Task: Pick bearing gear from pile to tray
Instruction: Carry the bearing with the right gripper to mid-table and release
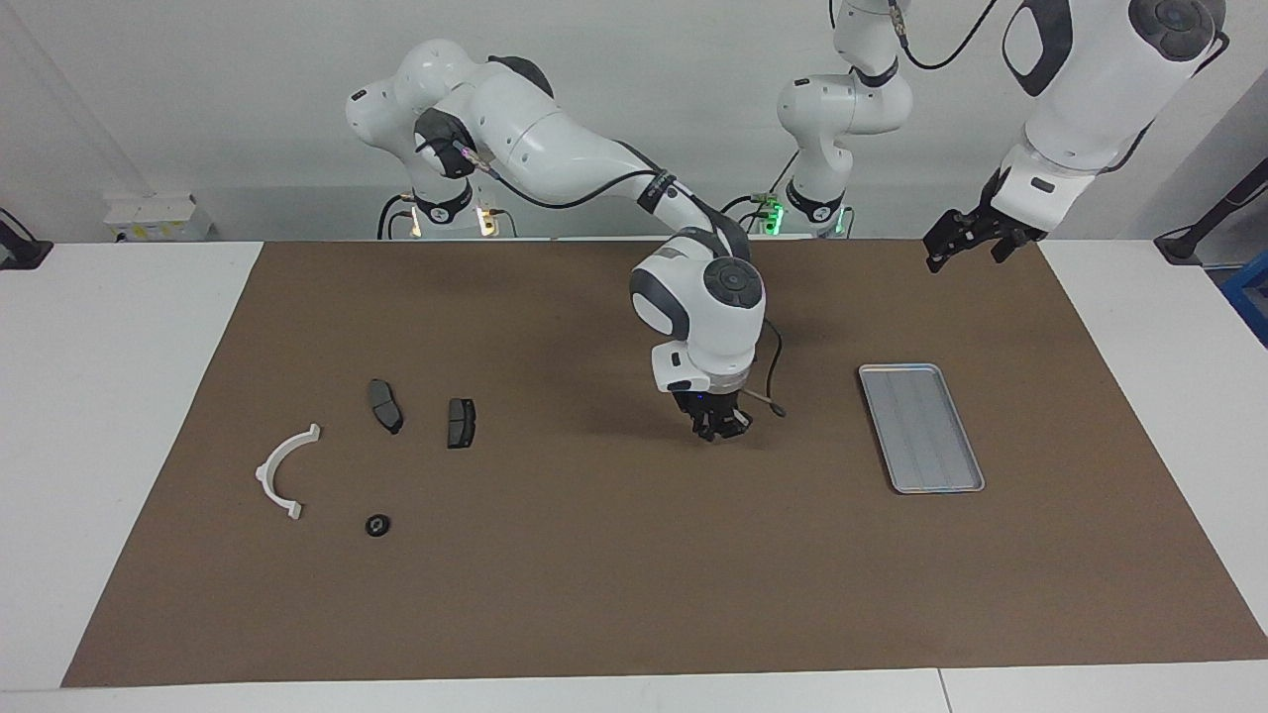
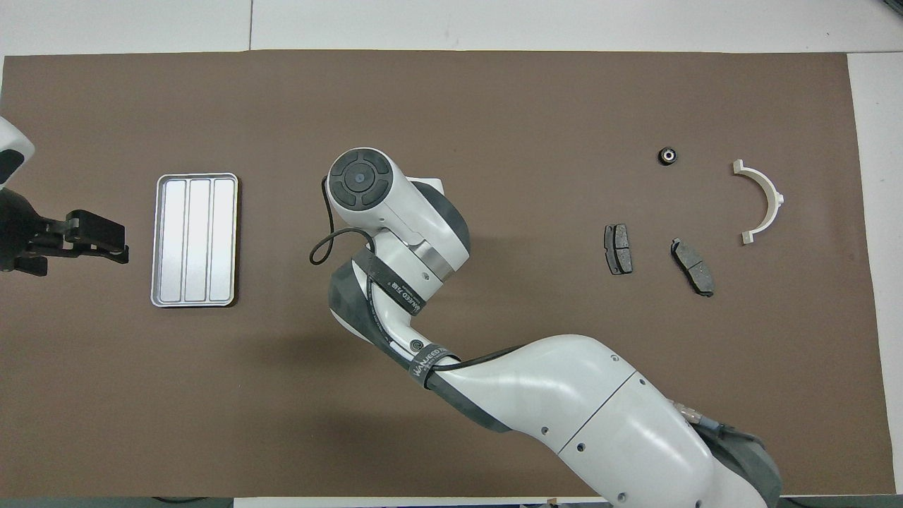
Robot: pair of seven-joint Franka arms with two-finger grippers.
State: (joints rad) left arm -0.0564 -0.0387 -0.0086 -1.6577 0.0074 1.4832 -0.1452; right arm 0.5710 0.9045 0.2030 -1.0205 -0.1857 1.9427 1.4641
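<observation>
Right claw (image 1: 721, 428), grip state unclear, hangs low over the mid-desk between pile (image 1: 376, 526) and empty tray (image 1: 919, 426); left claw (image 1: 976, 238), open and empty, waits.

The tray (image 1: 921, 428) is bare silver metal with a dull sheen and a ribbed floor. The mat (image 1: 594, 594) looks like matt brown felt or card. The half-ring bracket (image 1: 282, 470) is smooth white plastic, the two brake pads (image 1: 386, 405) matt dark grey. Both arms' shells are glossy white plastic

Black straps (image 2: 395, 286) on the right arm bear unreadable white lettering.
</observation>
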